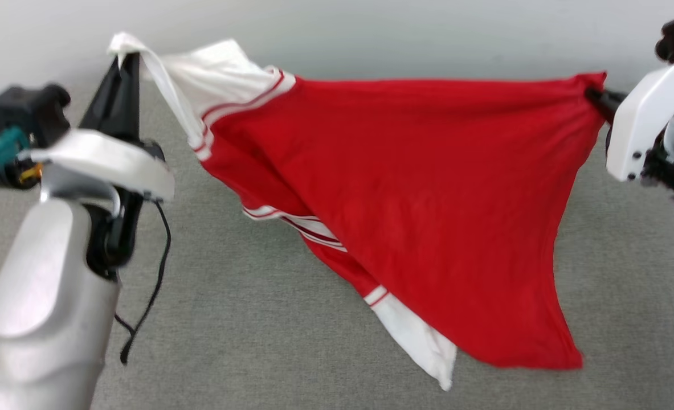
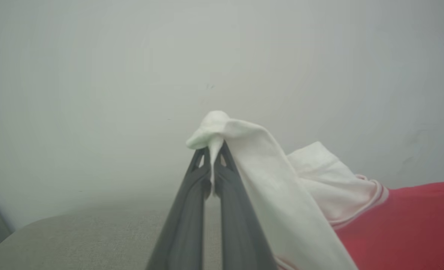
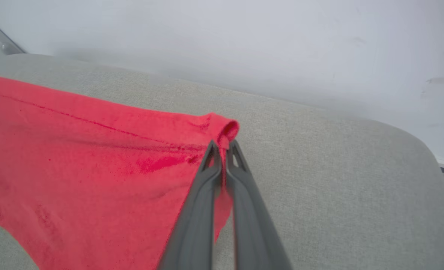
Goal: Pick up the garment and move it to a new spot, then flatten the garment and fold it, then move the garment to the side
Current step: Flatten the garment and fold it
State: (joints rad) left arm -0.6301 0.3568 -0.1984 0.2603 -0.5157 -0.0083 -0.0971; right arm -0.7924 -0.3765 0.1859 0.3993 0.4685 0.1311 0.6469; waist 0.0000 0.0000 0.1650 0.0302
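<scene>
Head view: garment hangs over grey cushion (wall behind).

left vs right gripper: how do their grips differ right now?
Left gripper pinches the white sleeve; right gripper pinches a red corner of the shirt. In the head view, the left's fingers point up, while the right's point sideways toward the left. Shared: both are shut on cloth, with the shirt stretched between them and its lower end hanging toward the grey surface.
</scene>
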